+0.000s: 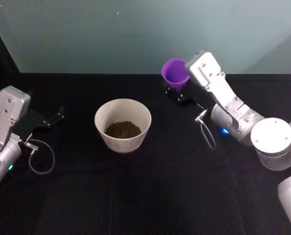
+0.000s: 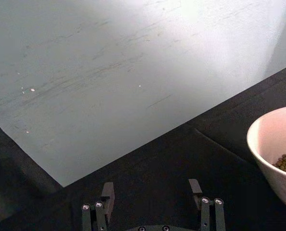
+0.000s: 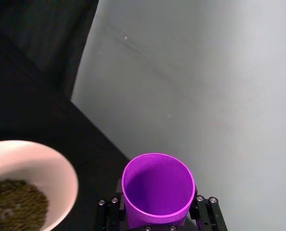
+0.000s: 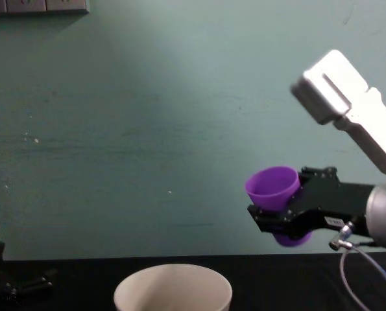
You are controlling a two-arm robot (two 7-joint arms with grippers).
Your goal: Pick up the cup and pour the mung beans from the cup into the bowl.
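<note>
Cup (image 4: pixel 273 186) up in the air, pinched between the right gripper's (image 4: pixel 285 219) jaws, well clear of the black table (image 1: pixel 150 196) and tilted slightly toward the bowl. In the right wrist view the cup's purple inside (image 3: pixel 158 184) looks bare. Bowl (image 1: pixel 123 125) sits on the table near the middle, off to the left of the raised cup and apart from it, with a dark heap of mung beans (image 1: pixel 123 129) on its bottom. Left gripper (image 2: pixel 152 197) rests low at the table's left side, jaws spread with nothing between them, the bowl's rim showing at the edge of its wrist view.
</note>
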